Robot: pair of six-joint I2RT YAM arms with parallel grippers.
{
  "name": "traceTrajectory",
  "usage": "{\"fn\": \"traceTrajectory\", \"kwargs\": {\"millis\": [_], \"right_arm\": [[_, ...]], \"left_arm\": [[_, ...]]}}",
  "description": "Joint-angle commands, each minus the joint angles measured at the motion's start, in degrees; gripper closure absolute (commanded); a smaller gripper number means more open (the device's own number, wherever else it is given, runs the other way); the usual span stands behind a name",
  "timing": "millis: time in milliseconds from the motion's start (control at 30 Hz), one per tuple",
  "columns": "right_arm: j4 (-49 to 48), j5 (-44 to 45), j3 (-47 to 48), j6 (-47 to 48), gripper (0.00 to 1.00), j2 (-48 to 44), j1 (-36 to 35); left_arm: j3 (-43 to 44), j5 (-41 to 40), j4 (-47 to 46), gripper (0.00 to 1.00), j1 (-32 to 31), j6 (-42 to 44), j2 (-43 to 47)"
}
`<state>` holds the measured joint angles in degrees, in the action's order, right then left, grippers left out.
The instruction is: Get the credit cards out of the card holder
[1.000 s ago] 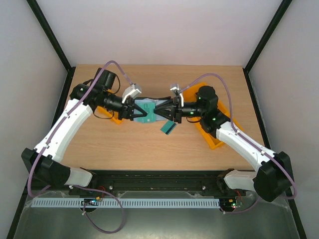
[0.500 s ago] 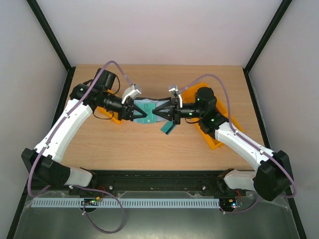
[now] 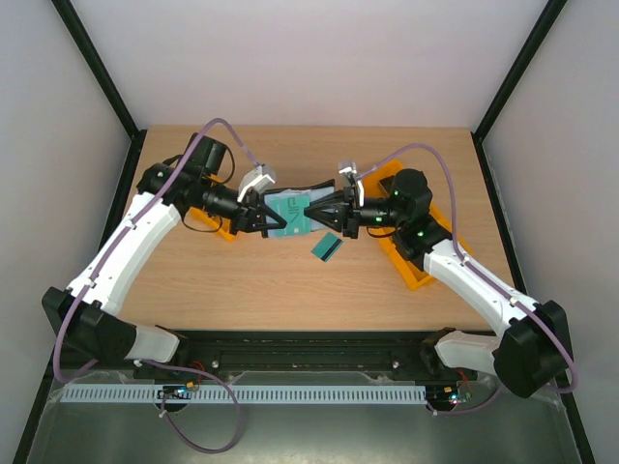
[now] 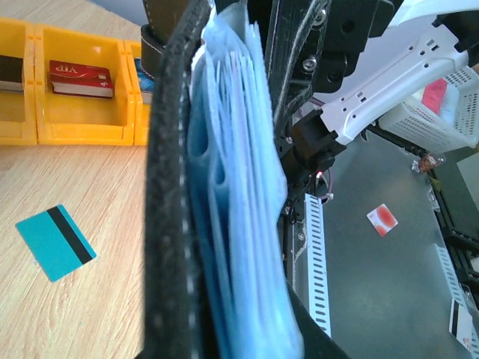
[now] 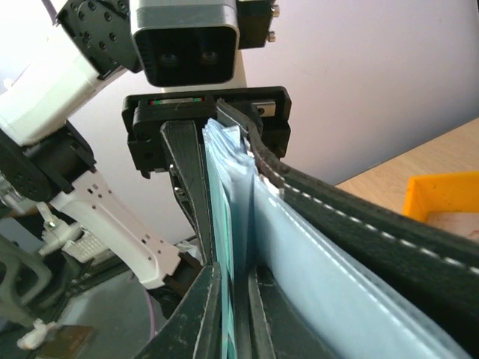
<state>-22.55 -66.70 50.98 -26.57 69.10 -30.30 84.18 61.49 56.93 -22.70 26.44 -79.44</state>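
Right gripper has moved back onto the holder, jaws narrow on the next card. Left gripper clamps the holder above the worktop. A freed card lies there. Next, pull straight out.

The top camera looks down from high behind the near edge, far enough to take in the whole table. The two wrist cameras face each other (left looking right, right looking left), each pressed close against the wallet, which all three views share. The card lying on the table shows from the top and left wrist only.
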Motion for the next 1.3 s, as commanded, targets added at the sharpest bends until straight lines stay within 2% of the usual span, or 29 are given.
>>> {"fn": "traceTrajectory", "kwargs": {"millis": [0,133,600,867,1067,1167,1233,1267], "right_arm": [[-1.03,0.76,-0.27,2.06,0.86,-1.67,0.84],[1.16,2.74,-0.17,3.58,0.84,-1.78,0.95],[10.16,13.54,1.44,9.40,0.87,-0.46,-0.52],[14.49,16.40,3.95,13.91,0.85,2.00,-4.81],[6.65,9.93,3.22,9.04,0.84,3.21,-5.91],[0.14,5.86,1.60,4.27,0.97,2.87,-5.84],[-0.47,5.61,0.94,3.04,0.98,2.16,-5.45],[-0.47,6.11,0.53,2.76,0.98,1.66,-5.06]], "left_arm": [[-0.72,1.06,0.37,0.98,-0.15,0.25,1.21],[-0.52,1.55,1.60,0.98,-0.11,1.69,1.36],[0.09,3.72,4.57,0.98,-0.15,6.02,0.96],[0.97,4.65,6.20,0.98,-0.76,8.11,0.22],[0.93,5.09,6.78,0.98,-0.77,8.92,0.39],[0.45,3.98,5.44,0.98,-0.70,7.22,0.59],[-0.07,2.97,3.40,0.95,-0.41,5.07,0.83],[-0.40,2.64,2.85,0.90,-0.30,4.09,0.97]]}}
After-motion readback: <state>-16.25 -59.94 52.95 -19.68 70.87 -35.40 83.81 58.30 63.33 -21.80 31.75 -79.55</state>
